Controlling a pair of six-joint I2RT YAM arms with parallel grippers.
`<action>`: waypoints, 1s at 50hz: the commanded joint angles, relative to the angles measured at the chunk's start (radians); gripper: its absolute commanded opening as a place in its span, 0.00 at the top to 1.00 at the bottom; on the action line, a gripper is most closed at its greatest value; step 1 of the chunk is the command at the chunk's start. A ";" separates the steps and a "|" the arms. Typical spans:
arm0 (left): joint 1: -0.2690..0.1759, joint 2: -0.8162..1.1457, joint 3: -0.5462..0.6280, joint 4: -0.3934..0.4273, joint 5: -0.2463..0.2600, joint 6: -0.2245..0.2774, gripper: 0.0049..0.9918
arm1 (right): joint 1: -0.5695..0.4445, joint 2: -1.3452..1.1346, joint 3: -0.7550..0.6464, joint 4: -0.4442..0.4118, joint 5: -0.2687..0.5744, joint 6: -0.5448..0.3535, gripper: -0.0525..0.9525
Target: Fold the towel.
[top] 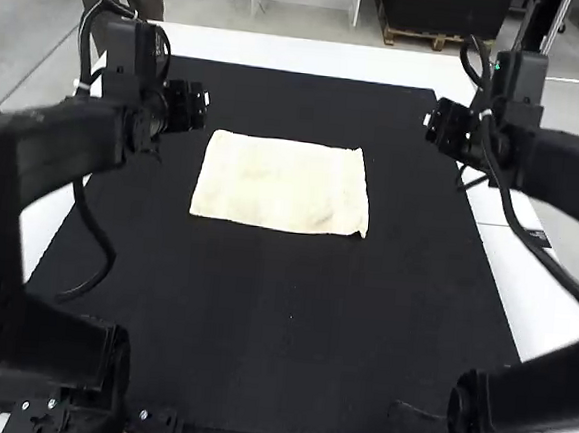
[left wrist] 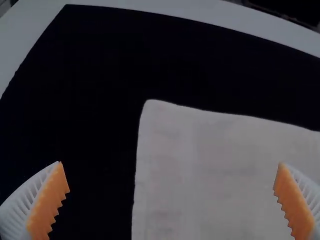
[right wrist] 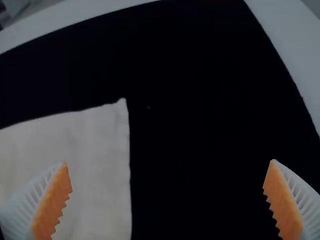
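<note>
Cream towel [top: 282, 184] lies flat on the black mat [top: 281, 326]. Left end effector [left wrist: 170, 163] and right end effector [right wrist: 169, 162] are spread and empty. For a square fold, pinch both ends of one edge shallowly, then lift evenly, keeping the cloth taut.

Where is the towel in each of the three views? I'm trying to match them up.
High view: the towel lies in the mat's far half, roughly midway across.
Left wrist view: seen at its far left corner and left edge.
Right wrist view: seen at its far right corner and right edge.
Shared landmark: the black mat's far edge against the white tabletop.
</note>
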 commanded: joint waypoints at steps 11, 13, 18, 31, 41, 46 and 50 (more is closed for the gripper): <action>0.016 0.074 0.100 -0.017 0.021 -0.010 0.02 | 0.083 0.227 0.202 -0.084 -0.069 0.012 0.04; 0.025 0.080 0.108 -0.028 0.031 -0.011 0.02 | 0.088 0.255 0.225 -0.089 -0.078 0.018 0.04; 0.056 0.097 0.128 -0.045 0.038 -0.011 0.02 | 0.096 0.313 0.285 -0.107 -0.106 0.025 0.04; 0.114 0.112 0.163 -0.062 0.048 -0.008 0.02 | 0.117 0.437 0.398 -0.143 -0.164 0.036 0.04; 0.079 0.127 0.160 -0.054 0.061 -0.007 0.02 | 0.155 0.539 0.494 -0.170 -0.173 0.068 0.04; 0.065 0.140 0.168 -0.042 0.061 -0.007 0.02 | 0.162 0.588 0.552 -0.176 -0.173 0.082 0.04; 0.062 0.164 0.178 -0.034 0.061 -0.007 0.02 | 0.162 0.629 0.596 -0.180 -0.173 0.088 0.05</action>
